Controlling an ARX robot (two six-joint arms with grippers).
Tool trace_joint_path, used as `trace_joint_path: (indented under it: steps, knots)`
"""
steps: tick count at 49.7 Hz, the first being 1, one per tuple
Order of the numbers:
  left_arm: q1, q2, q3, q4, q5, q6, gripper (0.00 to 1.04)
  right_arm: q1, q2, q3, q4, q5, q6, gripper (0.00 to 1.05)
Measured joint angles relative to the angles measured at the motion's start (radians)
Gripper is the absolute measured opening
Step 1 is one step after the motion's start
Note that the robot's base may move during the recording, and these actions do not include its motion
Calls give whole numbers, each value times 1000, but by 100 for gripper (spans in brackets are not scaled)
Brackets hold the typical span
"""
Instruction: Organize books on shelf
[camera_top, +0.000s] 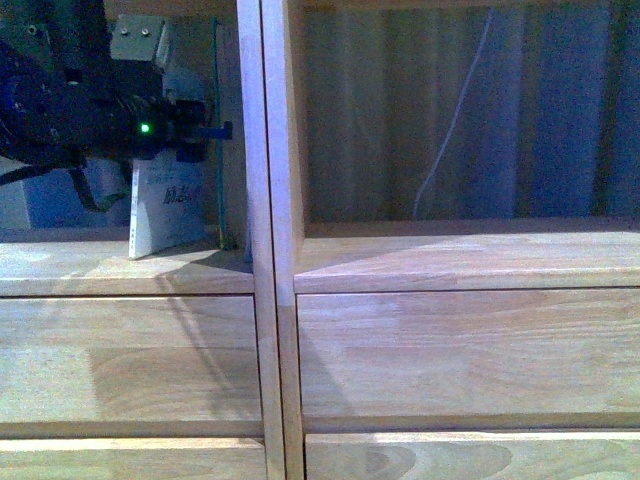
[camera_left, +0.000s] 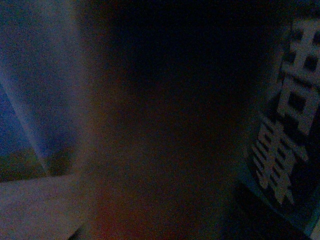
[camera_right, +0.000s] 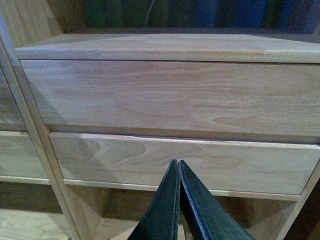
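In the front view the light wood shelf (camera_top: 270, 200) fills the frame. Its left compartment holds a white book (camera_top: 165, 212) standing tilted on the board, and a slim teal book (camera_top: 218, 150) upright near the divider. My left gripper (camera_top: 205, 142) reaches into that compartment, closed on the white book, its blue fingertip close to the teal book. The left wrist view is mostly dark. Only a cover with pale Chinese characters (camera_left: 295, 105) shows at one edge. My right gripper (camera_right: 178, 164) is shut on nothing, in front of the drawer fronts (camera_right: 175, 95).
The right compartment (camera_top: 460, 120) has a curtain and a white cord (camera_top: 455, 130) behind it. Plain drawer fronts (camera_top: 460, 350) run below both compartments. The vertical divider stands just right of the left arm.
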Motion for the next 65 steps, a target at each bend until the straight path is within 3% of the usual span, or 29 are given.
trace_joint_path:
  steps: [7, 17, 32, 47, 65]
  knots:
    - [-16, 18, -15, 0, -21, -5, 65, 0, -134, 0, -166, 0, 0, 3]
    - [-16, 17, -63, 27, -47, -29, 98, 0, -172, 0, -177, 2, 0, 3]
    - [-16, -43, -185, 60, -45, -56, 97, 0, -173, 0, -178, 2, 0, 3]
    - [5, -333, -451, 114, -55, -106, 97, 0, -173, 0, -178, 2, 0, 3]
    - [-32, -764, -909, 64, -247, -132, 97, 0, -173, 0, -178, 2, 0, 3]
